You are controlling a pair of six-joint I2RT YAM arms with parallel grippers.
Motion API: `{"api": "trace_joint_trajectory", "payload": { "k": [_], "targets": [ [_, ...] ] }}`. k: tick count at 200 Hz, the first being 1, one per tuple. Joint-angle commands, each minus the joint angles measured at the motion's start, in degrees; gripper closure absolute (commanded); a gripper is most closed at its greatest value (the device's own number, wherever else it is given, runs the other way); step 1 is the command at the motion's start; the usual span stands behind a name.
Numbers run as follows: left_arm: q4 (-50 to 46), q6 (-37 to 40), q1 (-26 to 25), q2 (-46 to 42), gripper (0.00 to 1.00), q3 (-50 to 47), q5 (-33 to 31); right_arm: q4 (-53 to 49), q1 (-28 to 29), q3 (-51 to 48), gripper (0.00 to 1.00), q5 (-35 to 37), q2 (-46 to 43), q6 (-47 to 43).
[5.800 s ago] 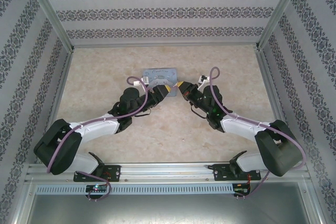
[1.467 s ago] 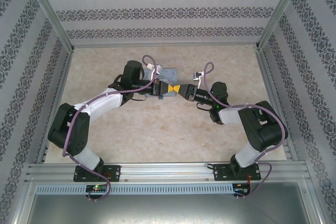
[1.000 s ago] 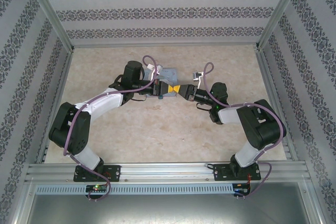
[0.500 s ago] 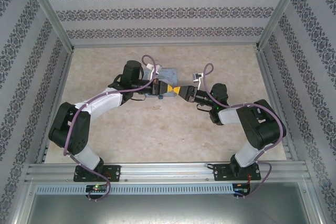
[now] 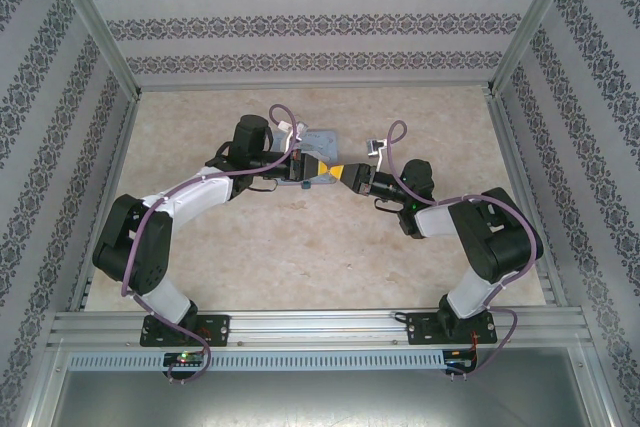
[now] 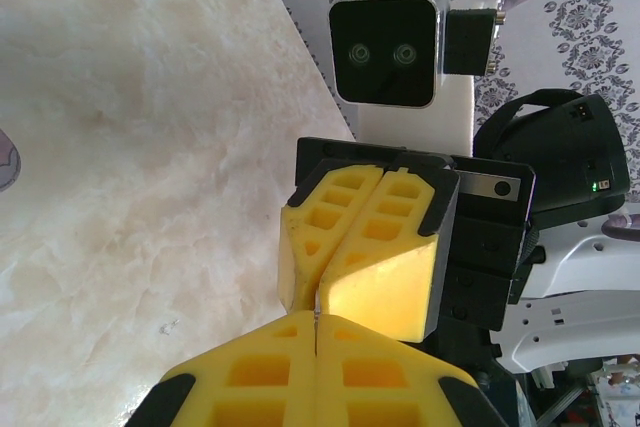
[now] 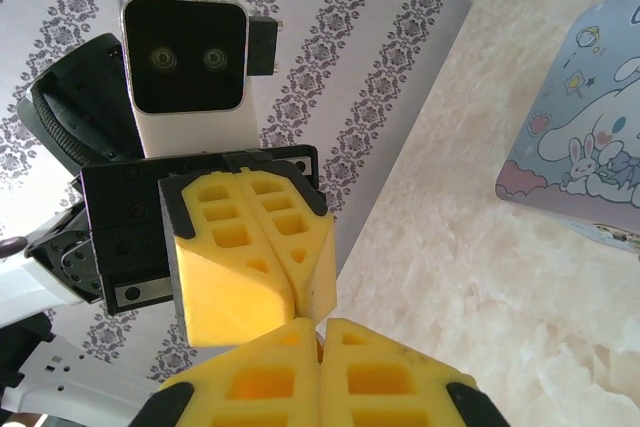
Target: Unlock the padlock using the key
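Here, left gripper [image 5: 318, 168], right gripper [image 5: 340, 171], tips meeting

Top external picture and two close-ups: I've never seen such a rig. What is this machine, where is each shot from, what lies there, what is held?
Two robot arms stand bolted at the near edge of the table. The top external picture looks down from above and behind them; each close-up comes from a camera on one wrist. The left gripper and right gripper, yellow-fingered, are shut and meet tip to tip over the table. A pale blue cartoon tin lies close by. Anything pinched is too small to make out.
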Motion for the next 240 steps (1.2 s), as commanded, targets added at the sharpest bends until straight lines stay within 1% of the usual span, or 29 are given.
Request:
{"api": "trace_joint_trajectory", "payload": {
  "k": [1, 14, 38, 52, 58, 69, 74, 86, 94, 103, 118, 139, 174, 194, 207, 220, 240],
  "targets": [
    [2.0, 0.8, 0.2, 1.0, 1.0, 1.7, 2.0, 3.4, 1.1, 0.5, 0.97, -1.1, 0.7, 0.2],
    [1.9, 0.8, 0.3, 1.1, 1.0, 1.6, 2.1, 3.5, 1.3, 0.7, 1.0, -1.1, 0.7, 0.3],
    [1.5, 1.1, 0.3, 1.3, 1.0, 1.8, 2.1, 3.7, 1.7, 0.4, 1.0, -0.9, 0.5, 0.4],
    [1.1, 1.2, 0.3, 1.1, 1.0, 1.9, 1.0, 3.7, 1.9, -0.1, 1.0, -0.1, 0.1, 0.3],
    [1.1, 1.1, 0.3, 0.9, 0.94, 1.9, 0.3, 3.7, 2.0, -0.5, 1.0, 0.6, -0.1, 0.3],
    [1.6, 0.4, 0.4, 0.3, 0.77, 1.6, -1.1, 3.2, 2.0, -1.2, 1.0, 1.9, -0.6, 0.2],
    [2.3, -0.2, 0.5, -0.1, 0.67, 1.2, -1.9, 2.9, 2.0, -1.6, 1.0, 2.7, -0.8, 0.3],
    [4.5, -2.0, 0.8, -1.6, 0.49, -0.1, -4.2, 2.6, 2.0, -2.6, 1.0, 4.7, -1.2, 0.2],
    [6.4, -3.5, 1.1, -2.9, 0.41, -1.3, -5.7, 2.2, 1.9, -3.3, 1.0, 6.0, -1.4, 0.2],
    [7.8, -5.0, 1.6, -4.3, 0.35, -2.6, -7.6, 2.0, 1.9, -4.0, 1.0, 7.4, -1.7, 0.3],
    [9.4, -6.8, 1.9, -7.2, 0.27, -5.1, -11.0, 1.8, 1.9, -5.1, 1.0, 9.5, -1.8, 0.4],
    [9.7, -7.9, 2.1, -11.4, 0.24, -8.6, -15.4, 1.0, 1.9, -6.1, 1.0, 12.2, -2.1, 0.7],
    [6.7, -7.9, 2.0, -16.9, 0.17, -15.6, -23.6, -2.5, 1.9, -7.0, 1.0, 17.5, -4.0, 1.3],
    [8.9, -9.2, 2.0, -18.7, 0.15, -20.7, -25.4, -6.4, 2.1, -7.1, 1.0, 20.6, -5.9, 1.6],
    [10.5, -10.1, 2.0, -19.4, 0.15, -23.5, -26.7, -10.8, 2.5, -7.2, 1.0, 23.9, -8.1, 1.5],
    [9.2, -10.4, 2.0, -20.0, 0.15, -25.2, -29.1, -15.4, 3.3, -7.2, 1.0, 28.2, -10.4, 1.1],
    [9.7, -10.1, 2.0, -20.3, 0.14, -27.8, -30.0, -22.7, 5.5, -6.6, 1.0, 35.7, -13.2, 0.2]
  ]
}}
